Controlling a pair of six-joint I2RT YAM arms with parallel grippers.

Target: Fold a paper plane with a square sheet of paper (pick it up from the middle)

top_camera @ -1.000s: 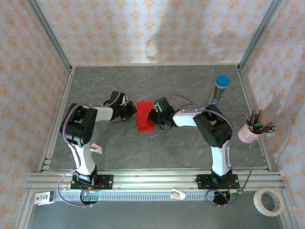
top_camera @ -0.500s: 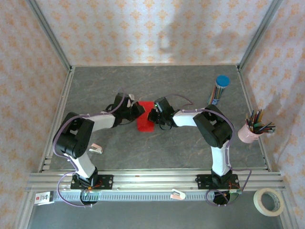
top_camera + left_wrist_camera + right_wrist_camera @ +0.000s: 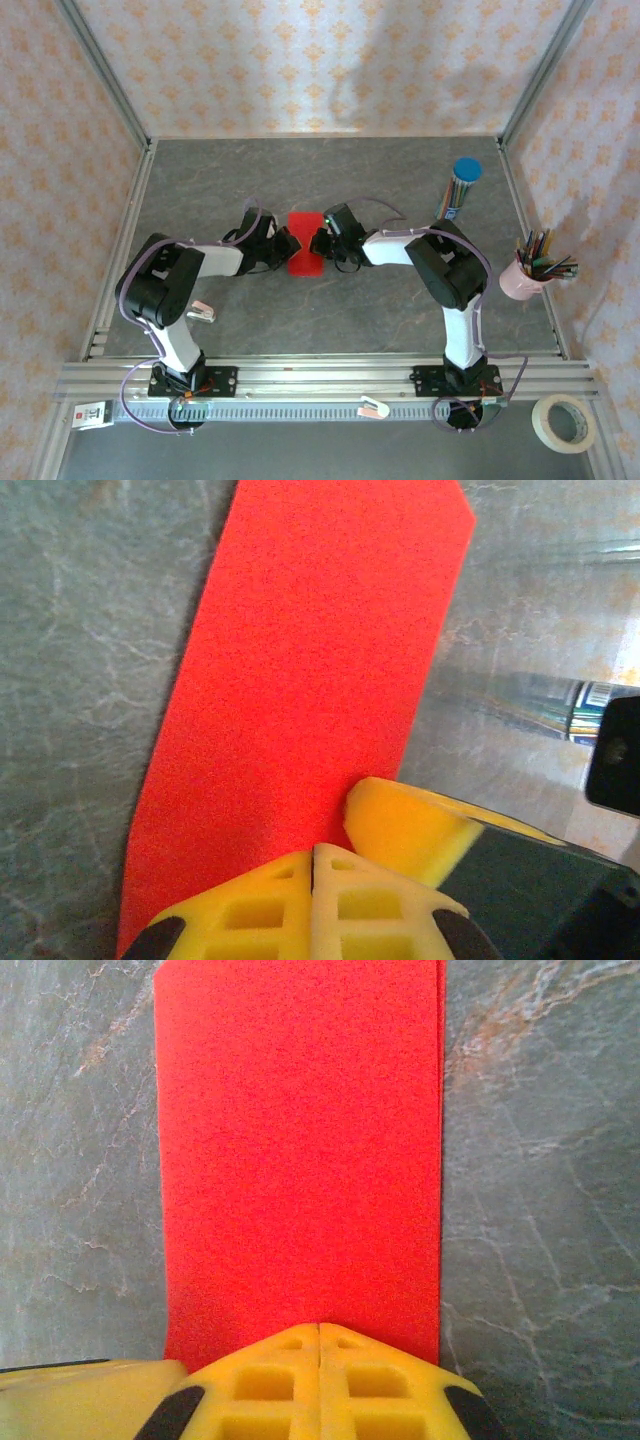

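At table centre, my left gripper [image 3: 287, 245] and right gripper [image 3: 318, 242] both pressed together, nothing visibly pinched. Tips rest on square sheet of paper [image 3: 305, 255], just beside each other. Sheet lies flat on table [image 3: 400, 310] as narrow red strip, apparently doubled over. I judge crease-pressing step in hand, plane far from shaped. Next move calls for lifting off without dragging sheet, then turning corners in.

No wording can be read anywhere. A small white tag [image 3: 92, 413] at the near left corner carries dark marks too small to make out. The pencil tube's label [image 3: 595, 694] shows blurred barcode-like stripes.
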